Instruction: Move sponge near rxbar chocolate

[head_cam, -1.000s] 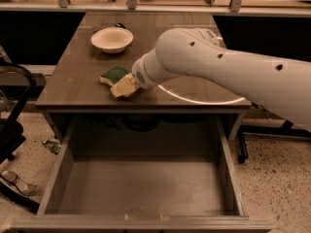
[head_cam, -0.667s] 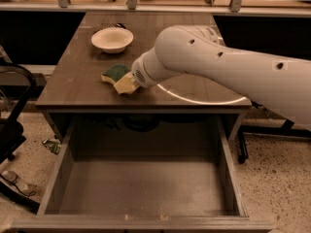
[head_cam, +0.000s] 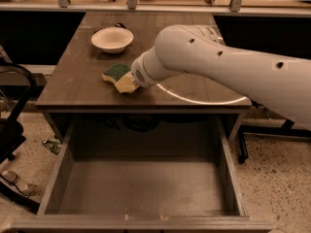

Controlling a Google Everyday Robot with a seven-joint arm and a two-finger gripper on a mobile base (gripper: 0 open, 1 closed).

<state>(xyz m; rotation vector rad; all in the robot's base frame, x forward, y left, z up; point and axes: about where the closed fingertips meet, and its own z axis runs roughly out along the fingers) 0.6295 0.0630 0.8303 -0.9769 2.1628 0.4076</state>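
Note:
The sponge (head_cam: 118,76), dark green on top with a pale yellow body, sits tilted on the wooden table (head_cam: 73,89) near its front edge, left of centre. My gripper (head_cam: 132,79) is at the end of the big white arm (head_cam: 204,57), pressed against the sponge's right side and mostly hidden by the wrist. A small dark flat thing (head_cam: 119,25), possibly the rxbar chocolate, peeks out behind the white bowl (head_cam: 112,39) at the far left of the table.
An open, empty grey drawer (head_cam: 146,188) juts out below the table's front edge. A black chair (head_cam: 12,125) stands at the left. A shelf rail (head_cam: 146,6) runs behind the table. A pale ring of light (head_cam: 204,98) lies on the tabletop's right.
The arm's end and the sponge have shifted very slightly upward. Nothing else has moved.

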